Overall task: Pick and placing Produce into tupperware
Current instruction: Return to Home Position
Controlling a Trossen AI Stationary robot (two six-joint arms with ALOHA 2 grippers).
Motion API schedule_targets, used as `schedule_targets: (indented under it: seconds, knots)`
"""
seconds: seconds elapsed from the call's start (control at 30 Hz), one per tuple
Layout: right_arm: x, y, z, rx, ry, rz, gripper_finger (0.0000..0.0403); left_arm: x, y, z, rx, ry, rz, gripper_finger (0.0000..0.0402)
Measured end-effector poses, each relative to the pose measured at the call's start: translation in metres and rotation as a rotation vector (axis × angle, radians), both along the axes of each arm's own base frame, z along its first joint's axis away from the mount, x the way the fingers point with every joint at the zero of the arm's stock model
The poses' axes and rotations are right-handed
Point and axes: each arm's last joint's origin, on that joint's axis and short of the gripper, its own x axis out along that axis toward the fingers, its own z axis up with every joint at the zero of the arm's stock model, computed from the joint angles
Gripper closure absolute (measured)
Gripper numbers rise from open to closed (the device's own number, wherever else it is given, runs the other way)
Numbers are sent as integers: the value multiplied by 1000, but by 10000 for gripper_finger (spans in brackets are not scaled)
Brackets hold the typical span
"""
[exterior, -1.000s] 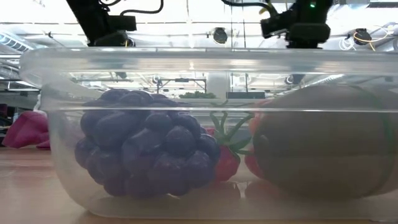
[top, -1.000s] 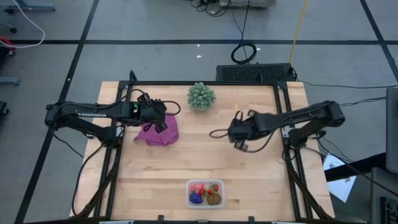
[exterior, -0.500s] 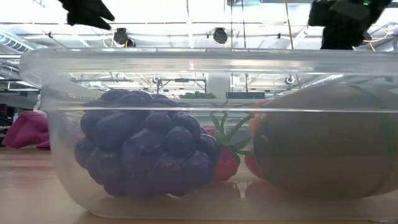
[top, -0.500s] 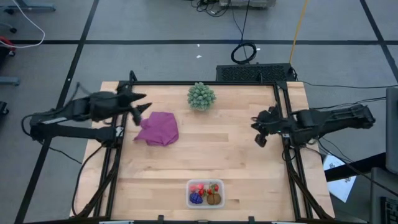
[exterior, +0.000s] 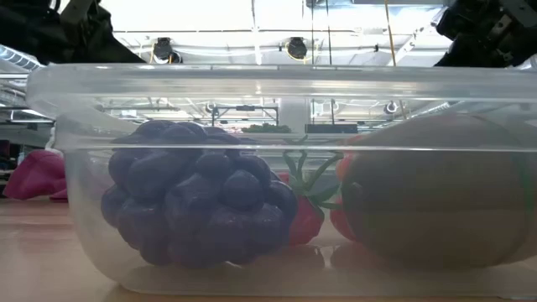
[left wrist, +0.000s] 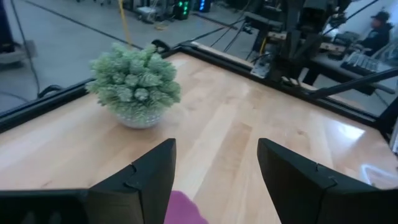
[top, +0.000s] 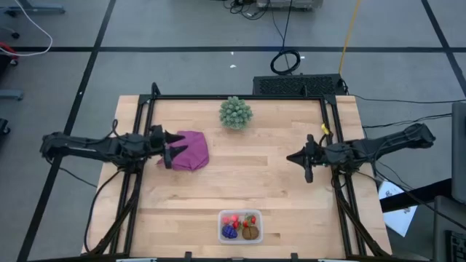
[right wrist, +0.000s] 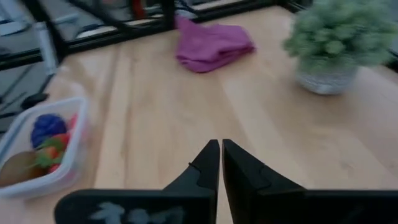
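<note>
Left gripper: fingers spread wide with nothing between them. It sits at the edge of the crumpled magenta-purple cloth, well apart from the small clear plastic rectangular tub, up-table and to the tub's left.
Right gripper: fingers pressed together and empty, well apart from the tub, up-table and to its right.
Why held so: both arms reach in high from their side rails and carry nothing. This looks like a parked pose rather than a reach, and no loose fruit shows on the wood.
Tub: at the table's near edge, roughly midway between the two arms.
Produce: all inside the tub. The dark purple grape cluster is at the near left, the brown oval kiwi-like piece is at the near right, and the red and pink berries are behind them.
Produce to hands: touching neither gripper and far from both.
Pale green bushy ball: across the table from the tub, at the far edge.
</note>
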Motion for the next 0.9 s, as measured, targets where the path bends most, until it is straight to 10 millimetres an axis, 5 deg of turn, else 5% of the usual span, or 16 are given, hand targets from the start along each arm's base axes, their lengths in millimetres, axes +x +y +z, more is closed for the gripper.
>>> schedule_targets:
  seconds: [0.2,0.53,0.9]
  knots:
    - [2,2,-19,-73,-11,78,395,11,-1,-14,62,46,13,172]
    - [-21,-11,-21,-97,-3,31,396,4,25,-4,139,-9,145,172]
    - [-61,-18,-10,-43,-207,12,402,-13,38,-4,-75,-79,106,172]
